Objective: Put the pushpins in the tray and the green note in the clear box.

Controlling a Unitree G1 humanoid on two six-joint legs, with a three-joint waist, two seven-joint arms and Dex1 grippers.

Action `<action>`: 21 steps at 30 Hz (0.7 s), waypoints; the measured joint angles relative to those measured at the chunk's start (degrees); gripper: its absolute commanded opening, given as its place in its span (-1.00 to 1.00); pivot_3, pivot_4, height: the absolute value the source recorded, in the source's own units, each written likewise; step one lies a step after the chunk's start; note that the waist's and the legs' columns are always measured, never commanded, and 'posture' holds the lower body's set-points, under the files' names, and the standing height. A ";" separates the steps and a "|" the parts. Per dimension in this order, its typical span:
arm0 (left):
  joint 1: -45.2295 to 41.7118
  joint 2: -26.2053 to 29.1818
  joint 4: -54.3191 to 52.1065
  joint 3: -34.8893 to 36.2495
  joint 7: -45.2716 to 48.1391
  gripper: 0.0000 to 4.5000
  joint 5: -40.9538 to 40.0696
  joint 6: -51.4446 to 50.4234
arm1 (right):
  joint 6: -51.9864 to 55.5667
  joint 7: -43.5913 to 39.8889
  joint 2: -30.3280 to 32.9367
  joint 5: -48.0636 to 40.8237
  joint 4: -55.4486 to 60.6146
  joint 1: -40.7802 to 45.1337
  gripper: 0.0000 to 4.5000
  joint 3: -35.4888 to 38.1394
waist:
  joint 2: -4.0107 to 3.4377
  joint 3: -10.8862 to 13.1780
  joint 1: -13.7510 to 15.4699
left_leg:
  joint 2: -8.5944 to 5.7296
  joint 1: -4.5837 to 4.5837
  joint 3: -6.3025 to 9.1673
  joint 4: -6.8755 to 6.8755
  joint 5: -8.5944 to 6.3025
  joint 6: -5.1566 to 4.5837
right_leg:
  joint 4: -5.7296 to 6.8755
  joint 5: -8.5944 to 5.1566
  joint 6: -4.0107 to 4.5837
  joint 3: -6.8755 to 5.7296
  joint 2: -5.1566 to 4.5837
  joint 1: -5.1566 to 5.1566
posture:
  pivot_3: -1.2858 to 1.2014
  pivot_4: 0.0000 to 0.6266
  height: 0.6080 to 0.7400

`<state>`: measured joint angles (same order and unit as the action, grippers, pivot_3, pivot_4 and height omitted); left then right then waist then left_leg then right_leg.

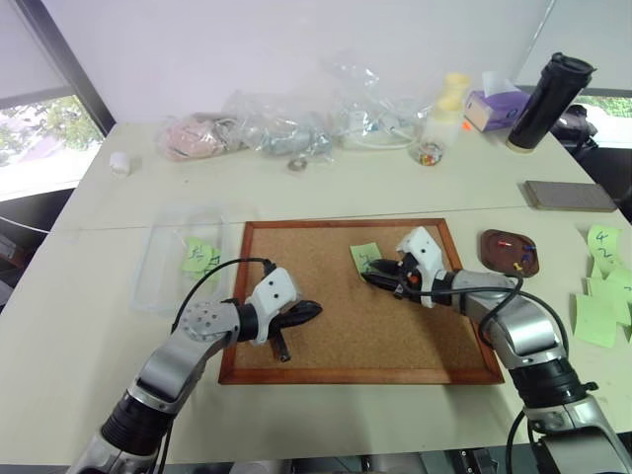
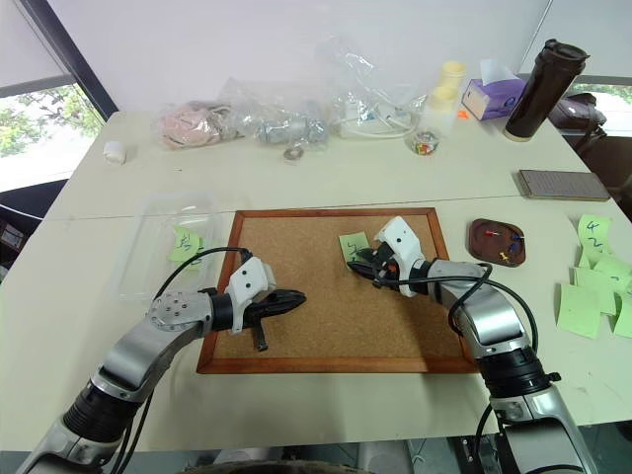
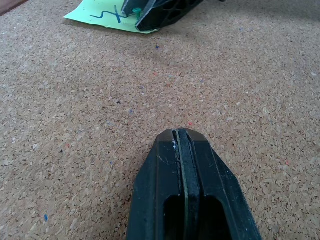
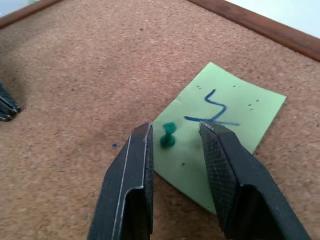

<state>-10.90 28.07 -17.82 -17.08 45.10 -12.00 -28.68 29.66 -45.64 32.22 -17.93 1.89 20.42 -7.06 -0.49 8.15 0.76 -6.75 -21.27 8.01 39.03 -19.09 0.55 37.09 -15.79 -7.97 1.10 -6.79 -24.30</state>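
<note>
We are partway through. The tray [image 1: 510, 251], on the bench just past the right edge of the cork board [image 1: 326, 326], already holds a few pushpins [image 1: 519, 263]: a red one and a yellow-headed one can be made out, perhaps more. The clear box [image 1: 163, 272], on the bench at the board's left edge, holds a green slip already, but the green note [image 4: 220, 135] we are after is not in it; it lies on the cork near the board's upper middle, pinned down by a green pushpin [image 4: 168, 135] that stands upright near its edge. Our right gripper [image 4: 175, 135] has its fingers part-open on either side of that pin, close to it but not yet touching as far as the right wrist view shows, so we judge the step in hand to be pulling this pin. Our left gripper [image 1: 306, 312] hovers low over bare cork on the board's left half, fingers pressed together and empty. Left to do, by our reckoning: lift the pin, carry it to the tray, then move the freed note across to the clear box. Other green notes [image 1: 604, 286] lie on the bench well to the right.
</note>
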 measured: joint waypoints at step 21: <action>0.06 0.01 -0.45 0.07 -0.38 -1.00 -0.68 -1.18 | 8.92 0.59 1.86 -6.58 14.36 -0.66 -0.99 6.66 | 0.00 0.00 0.01 | 0.02 -0.01 0.00 -0.01 0.00 0.00 | 0.00 0.00 0.00 0.02 -0.02 -0.02 | 0.03 -0.52 1.00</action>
<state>-10.83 28.09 -18.27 -17.01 44.72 -12.68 -29.86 38.57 -45.05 34.08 -24.51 16.25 19.77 -0.40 -0.49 8.15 0.77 -6.74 -21.28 8.01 39.02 -19.09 0.55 37.09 -15.79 -7.97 1.12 -6.81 -24.32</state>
